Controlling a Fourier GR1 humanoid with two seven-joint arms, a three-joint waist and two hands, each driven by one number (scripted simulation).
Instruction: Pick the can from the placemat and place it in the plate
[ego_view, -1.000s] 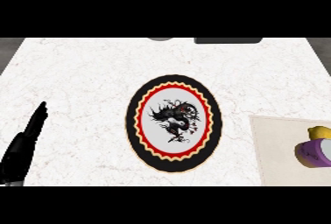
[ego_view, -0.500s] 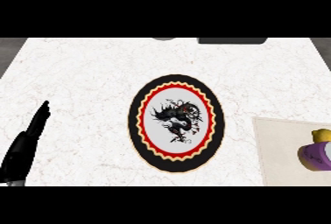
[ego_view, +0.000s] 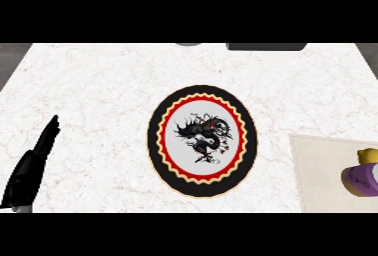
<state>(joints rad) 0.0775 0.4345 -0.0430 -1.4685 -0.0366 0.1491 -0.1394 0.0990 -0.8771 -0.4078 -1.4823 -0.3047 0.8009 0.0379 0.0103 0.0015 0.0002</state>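
Note:
A plate (ego_view: 201, 141) with a black rim, a red and cream ring and a dark dragon figure lies in the middle of the white marble counter. At the right edge a purple can (ego_view: 364, 178) with a cream end lies on its side on a beige placemat (ego_view: 323, 170), partly cut off by the view's border. My left hand (ego_view: 33, 167) rests at the lower left, fingers straight and pointing up, far from the can and plate. My right hand does not show.
A dark object (ego_view: 266, 46) and a grey rounded thing (ego_view: 188, 44) sit at the counter's far edge. Bare marble (ego_view: 103, 100) stretches between my left hand and the plate.
The can and placemat have slid slightly toward the right edge of the view. The plate and my left hand have shifted very little.

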